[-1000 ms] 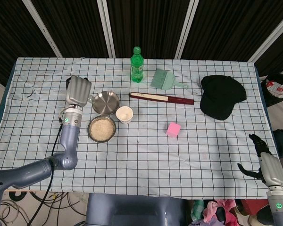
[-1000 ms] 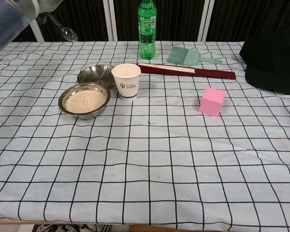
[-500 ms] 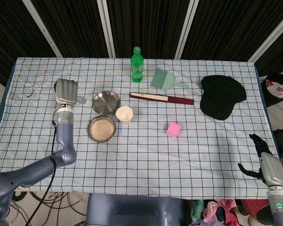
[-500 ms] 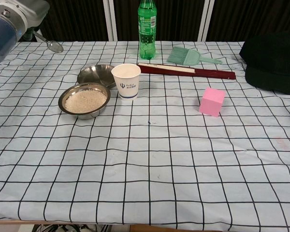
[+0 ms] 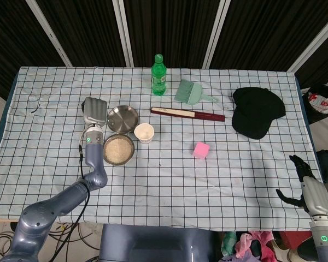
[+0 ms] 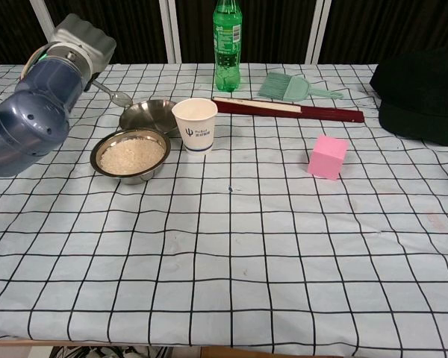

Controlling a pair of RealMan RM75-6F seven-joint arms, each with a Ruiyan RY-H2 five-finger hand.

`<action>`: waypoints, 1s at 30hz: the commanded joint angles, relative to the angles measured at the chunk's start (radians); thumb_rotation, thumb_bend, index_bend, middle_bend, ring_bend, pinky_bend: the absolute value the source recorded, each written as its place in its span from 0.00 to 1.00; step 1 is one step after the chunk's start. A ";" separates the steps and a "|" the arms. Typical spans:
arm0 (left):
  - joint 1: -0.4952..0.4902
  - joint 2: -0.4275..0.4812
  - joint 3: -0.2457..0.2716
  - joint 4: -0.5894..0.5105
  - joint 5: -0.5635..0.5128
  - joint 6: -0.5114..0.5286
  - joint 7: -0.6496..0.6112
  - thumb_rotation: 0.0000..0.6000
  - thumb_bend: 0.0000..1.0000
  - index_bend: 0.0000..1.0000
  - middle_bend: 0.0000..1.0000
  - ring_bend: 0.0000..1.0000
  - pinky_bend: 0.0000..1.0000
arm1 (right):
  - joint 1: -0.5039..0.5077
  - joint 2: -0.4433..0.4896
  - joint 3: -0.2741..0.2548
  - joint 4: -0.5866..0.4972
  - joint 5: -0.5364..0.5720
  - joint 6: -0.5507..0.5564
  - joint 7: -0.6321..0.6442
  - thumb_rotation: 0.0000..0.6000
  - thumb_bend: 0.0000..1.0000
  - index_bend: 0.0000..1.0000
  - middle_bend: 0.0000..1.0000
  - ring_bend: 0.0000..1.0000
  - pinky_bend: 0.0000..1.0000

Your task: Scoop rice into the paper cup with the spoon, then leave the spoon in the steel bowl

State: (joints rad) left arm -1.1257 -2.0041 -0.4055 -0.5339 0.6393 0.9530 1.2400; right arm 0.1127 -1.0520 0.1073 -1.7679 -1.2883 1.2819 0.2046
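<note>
Spoon (image 6: 113,94) stays clamped in the left hand (image 5: 94,110), which has come down to just beside the empty steel bowl (image 5: 123,118). Rice bowl (image 5: 118,150) and paper cup (image 5: 144,132) wait alongside, so scooping seems about to begin. Right hand (image 5: 306,185), fingers apart, idles at 4 o'clock.

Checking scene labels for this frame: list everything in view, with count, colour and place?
Bowl of rice: 1, steel, left of centre.
Empty bowl: 1, steel, just behind the rice bowl.
Paper cup: 1, white, right of the bowls.
Spoon: 1, metal, held by the left hand, beside the empty bowl.
Bottle: 1, green, far edge.
Brush: 1, green, right of the bottle.
Folded fan: 1, dark red, centre.
Cube: 1, pink, centre right.
Cap: 1, black, right.
Tablecloth: 1, white checked.
Left hand: holds the spoon.
Right hand: off the table's right corner, holding nothing.
</note>
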 commanded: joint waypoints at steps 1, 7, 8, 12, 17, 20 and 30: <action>-0.043 -0.070 -0.028 0.092 -0.006 -0.047 -0.033 1.00 0.53 0.80 1.00 1.00 1.00 | 0.000 0.000 0.000 0.000 0.000 0.001 0.001 1.00 0.22 0.00 0.00 0.00 0.20; -0.083 -0.134 -0.046 0.209 0.018 -0.095 -0.077 1.00 0.53 0.80 1.00 1.00 1.00 | -0.002 0.001 0.003 0.000 0.001 0.005 0.007 1.00 0.22 0.00 0.00 0.00 0.20; -0.087 -0.141 -0.049 0.224 0.021 -0.100 -0.083 1.00 0.53 0.80 1.00 1.00 1.00 | -0.002 0.001 0.003 0.001 0.001 0.005 0.008 1.00 0.22 0.00 0.00 0.00 0.20; -0.108 -0.167 -0.070 0.287 0.026 -0.130 -0.097 1.00 0.53 0.80 1.00 1.00 1.00 | -0.002 0.000 0.002 0.001 -0.001 0.004 0.007 1.00 0.22 0.00 0.00 0.00 0.20; -0.130 -0.191 -0.101 0.342 0.025 -0.171 -0.107 1.00 0.53 0.80 1.00 1.00 1.00 | -0.003 0.001 0.004 0.002 -0.001 0.008 0.009 1.00 0.22 0.00 0.00 0.00 0.20; -0.138 -0.198 -0.105 0.362 0.036 -0.188 -0.112 1.00 0.52 0.80 1.00 1.00 1.00 | -0.003 0.000 0.004 0.003 -0.001 0.009 0.010 1.00 0.22 0.00 0.00 0.00 0.20; -0.157 -0.205 -0.134 0.409 0.061 -0.227 -0.140 1.00 0.51 0.79 1.00 1.00 1.00 | -0.003 -0.001 0.005 0.003 -0.001 0.006 0.014 1.00 0.22 0.00 0.00 0.00 0.20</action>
State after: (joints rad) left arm -1.2811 -2.2093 -0.5381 -0.1260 0.6988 0.7277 1.1020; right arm 0.1102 -1.0528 0.1125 -1.7646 -1.2888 1.2883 0.2192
